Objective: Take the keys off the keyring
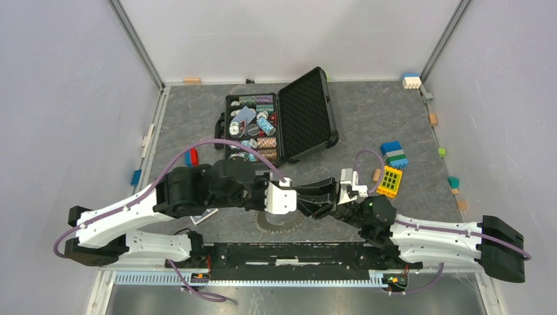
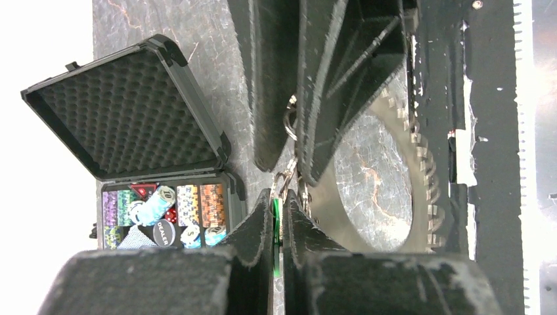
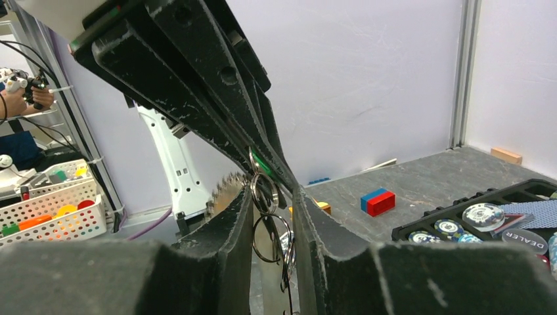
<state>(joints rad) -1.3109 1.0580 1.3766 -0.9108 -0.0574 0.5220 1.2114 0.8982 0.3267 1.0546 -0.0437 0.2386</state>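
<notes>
A thin hoop with saw teeth hangs below both wrists. It also shows in the left wrist view [image 2: 420, 164] and in the right wrist view [image 3: 226, 187]. My left gripper [image 2: 276, 197] is shut on the green tag [image 2: 276, 226], which also shows in the right wrist view [image 3: 261, 162]. My right gripper [image 3: 269, 191] meets it tip to tip. Its jaws stand narrow around a short chain of small split rings [image 3: 266, 197] that hangs from the tag. In the top view the left gripper [image 1: 326, 190] and the right gripper [image 1: 323, 205] touch above the hoop.
An open black case [image 1: 309, 115] with poker chips [image 1: 253, 128] stands behind the arms. Coloured blocks [image 1: 393, 157] and a yellow block [image 1: 389, 180] lie at right. A red and blue block [image 1: 192, 157] lies at left. A black rail [image 1: 295, 252] runs along the near edge.
</notes>
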